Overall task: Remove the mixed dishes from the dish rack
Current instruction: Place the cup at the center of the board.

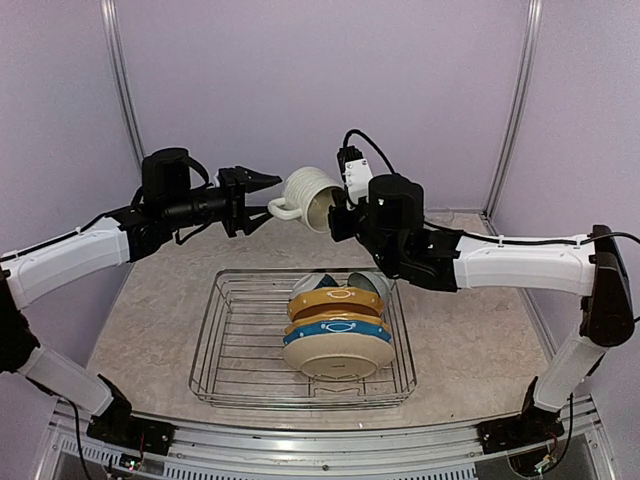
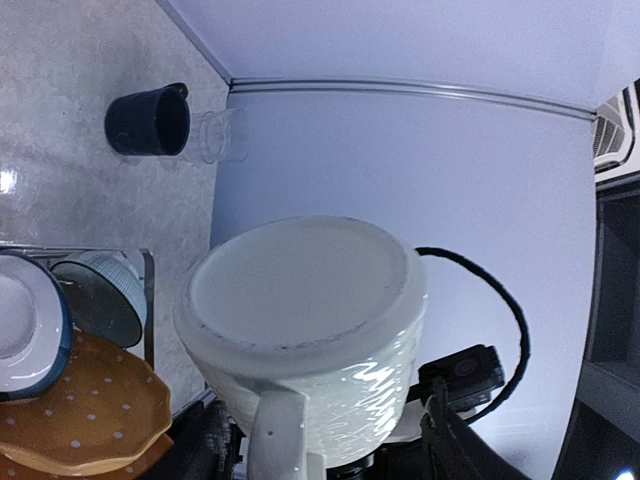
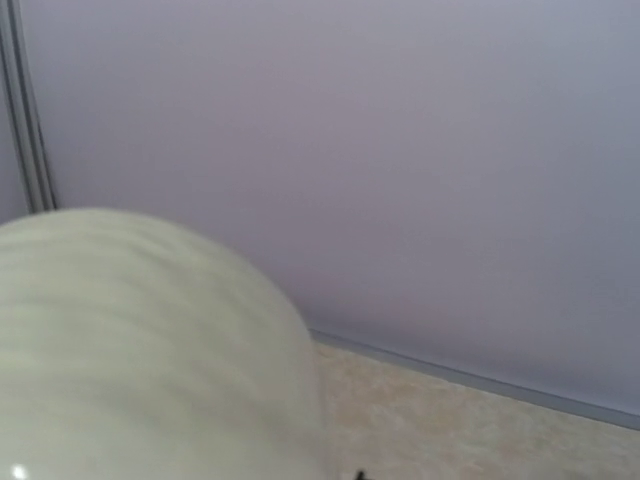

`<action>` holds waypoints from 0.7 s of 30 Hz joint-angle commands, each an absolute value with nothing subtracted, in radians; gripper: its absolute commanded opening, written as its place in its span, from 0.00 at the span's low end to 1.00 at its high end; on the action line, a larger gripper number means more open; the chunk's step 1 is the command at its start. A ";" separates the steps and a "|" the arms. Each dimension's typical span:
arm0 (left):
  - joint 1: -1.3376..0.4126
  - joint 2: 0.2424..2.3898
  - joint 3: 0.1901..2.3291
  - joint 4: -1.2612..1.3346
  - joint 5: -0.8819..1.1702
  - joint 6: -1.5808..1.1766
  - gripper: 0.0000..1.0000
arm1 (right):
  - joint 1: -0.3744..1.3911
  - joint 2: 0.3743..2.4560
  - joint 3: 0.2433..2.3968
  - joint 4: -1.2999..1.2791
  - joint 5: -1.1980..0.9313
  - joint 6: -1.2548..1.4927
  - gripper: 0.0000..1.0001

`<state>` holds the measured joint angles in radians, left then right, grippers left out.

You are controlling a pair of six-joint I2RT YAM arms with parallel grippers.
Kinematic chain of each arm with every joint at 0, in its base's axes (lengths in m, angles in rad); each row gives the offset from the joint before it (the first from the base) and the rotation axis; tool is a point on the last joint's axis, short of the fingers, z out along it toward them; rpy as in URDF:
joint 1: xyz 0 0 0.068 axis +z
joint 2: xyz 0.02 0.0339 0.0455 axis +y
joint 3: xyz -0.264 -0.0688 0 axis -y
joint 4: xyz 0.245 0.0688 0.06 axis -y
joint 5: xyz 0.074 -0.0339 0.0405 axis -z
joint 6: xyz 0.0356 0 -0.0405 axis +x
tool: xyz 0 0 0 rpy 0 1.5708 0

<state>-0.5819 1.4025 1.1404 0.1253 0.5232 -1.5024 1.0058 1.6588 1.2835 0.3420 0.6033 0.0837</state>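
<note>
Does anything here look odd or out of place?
Only the cream mug: it hangs sideways in mid-air beyond the dish rack, held by the right hand, with the open left hand beside its handle. Nothing looks spilled or broken.

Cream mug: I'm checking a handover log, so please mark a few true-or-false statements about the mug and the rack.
1. The cream mug is up in the air, not resting on the table. True.
2. The left tool is clamped shut on the mug's handle. False: its jaws are open near the handle, and the right tool carries the mug at its mouth end.
3. The navy mug sits inside the dish rack. False: it stands on the table outside the rack, next to a clear tumbler.
4. Plates are in the dish rack. True.
</note>
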 commanded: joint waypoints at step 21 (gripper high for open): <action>-0.486 1.047 1.003 -0.460 0.276 -1.106 0.99 | 0.705 2.062 1.968 -0.506 0.364 0.178 0.00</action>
<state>-0.4797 1.0775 1.0382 -0.3325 0.3359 -1.1702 0.7494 1.9831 1.8191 -0.2756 0.4408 0.1261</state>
